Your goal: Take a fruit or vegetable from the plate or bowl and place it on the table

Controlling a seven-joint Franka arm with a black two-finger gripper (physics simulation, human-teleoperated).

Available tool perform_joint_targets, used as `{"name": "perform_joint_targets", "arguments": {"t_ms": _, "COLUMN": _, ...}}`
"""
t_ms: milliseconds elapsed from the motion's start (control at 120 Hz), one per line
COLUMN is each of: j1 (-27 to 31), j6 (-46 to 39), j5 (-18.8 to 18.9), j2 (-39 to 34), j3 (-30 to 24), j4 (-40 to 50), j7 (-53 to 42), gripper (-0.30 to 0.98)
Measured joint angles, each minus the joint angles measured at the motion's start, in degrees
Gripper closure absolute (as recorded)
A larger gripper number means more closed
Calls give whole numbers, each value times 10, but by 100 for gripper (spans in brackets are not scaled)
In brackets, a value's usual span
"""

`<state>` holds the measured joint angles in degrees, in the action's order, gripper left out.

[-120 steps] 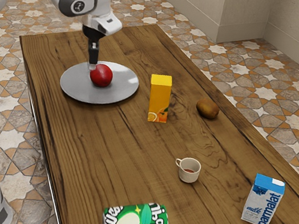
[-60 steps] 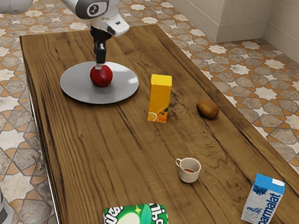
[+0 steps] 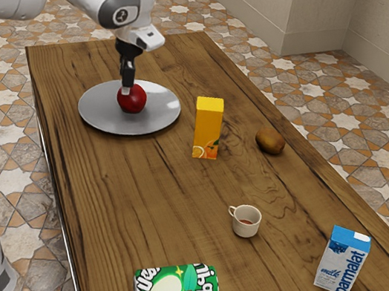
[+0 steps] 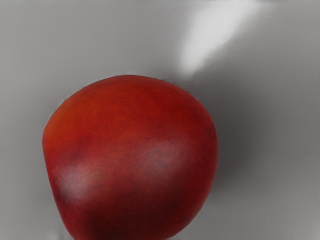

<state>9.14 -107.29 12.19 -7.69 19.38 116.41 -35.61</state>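
Red is the fruit [image 3: 134, 100] that sits on the grey plate [image 3: 96, 119] in the exterior view, toward the wooden counter's [image 3: 145, 207] far end. The pincer [image 3: 127, 90] points down at its top; whether spread or pressed together, I cannot tell. A yellow carton [image 3: 208, 128] stands near the plate, a brown fruit [image 3: 270, 142] beyond it. Nearer the camera are a cup [image 3: 246, 222], a green can [image 3: 176, 289] on its side and a milk box [image 3: 341, 264].

In the wrist view, the red fruit looms large against the plate, a pale glare beside it.

Glossy red fruit [image 3: 134, 100] (smooth, too)
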Motion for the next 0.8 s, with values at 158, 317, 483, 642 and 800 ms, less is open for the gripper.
{"name": "perform_joint_targets", "arguments": {"t_ms": 158, "j1": -2, "j6": -13, "j5": -7, "j2": 13, "j3": -1, "j4": -2, "j7": -7, "gripper": 0}}
{"name": "perform_joint_targets", "arguments": {"t_ms": 317, "j1": 0, "j6": -24, "j5": -13, "j2": 29, "j3": -1, "j4": -2, "j7": -12, "gripper": 0}}
{"name": "perform_joint_targets", "arguments": {"t_ms": 483, "j1": 1, "j6": -32, "j5": -18, "j2": 44, "j3": -1, "j4": -3, "j7": -17, "gripper": 0}}
{"name": "perform_joint_targets", "arguments": {"t_ms": 642, "j1": 8, "j6": -40, "j5": -36, "j2": 68, "j3": 0, "j4": -4, "j7": -24, "gripper": 0}}
{"name": "perform_joint_targets", "arguments": {"t_ms": 800, "j1": 20, "j6": -45, "j5": -54, "j2": 98, "j3": 0, "j4": -11, "j7": -33, "gripper": 2}}
